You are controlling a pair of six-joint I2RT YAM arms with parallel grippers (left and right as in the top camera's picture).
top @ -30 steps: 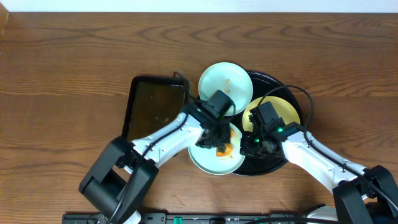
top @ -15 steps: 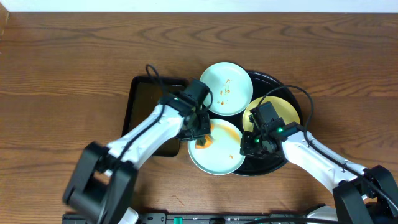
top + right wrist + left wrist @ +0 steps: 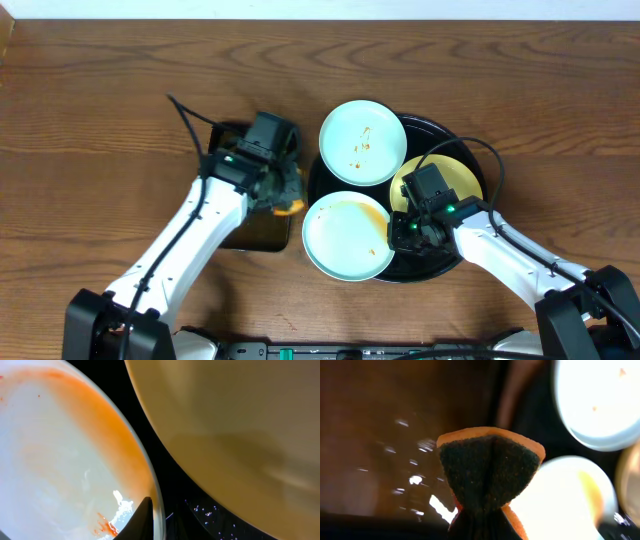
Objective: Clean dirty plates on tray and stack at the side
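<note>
— What is the largest thing there?

— The brown wooden worktop (image 3: 100, 100). On it, right of centre, is the round black tray (image 3: 425, 130), glossy with a raised rim. Just beside its left edge lies a smaller, dark rectangular tray (image 3: 265, 230) whose surface glints.

— And the plates?

— All three are on the round black tray. The upper mint plate (image 3: 362, 143) is at the far left and overlaps the rim. It has a few orange-brown specks in it. The lower mint plate (image 3: 345, 237) is at the near left and also reaches past the rim. It has an orange smear along its right side. The yellow plate (image 3: 462, 180) lies on the right, partly hidden under the right arm. In the right wrist view it is close beside the lower mint plate, with a strip of black tray between them.

— The claws?

— The left claw (image 3: 283, 190) hangs over the right edge of the rectangular tray. It is clamped on a sponge (image 3: 490, 467), which is orange with a dark scouring face and pinched so that it folds. The sponge is just left of the lower mint plate.

— And the right one?

— The right claw (image 3: 405, 232) is at the lower mint plate's right rim. One dark fingertip (image 3: 137, 525) shows just inside that rim. I cannot tell whether the claw is pinching the plate.
</note>
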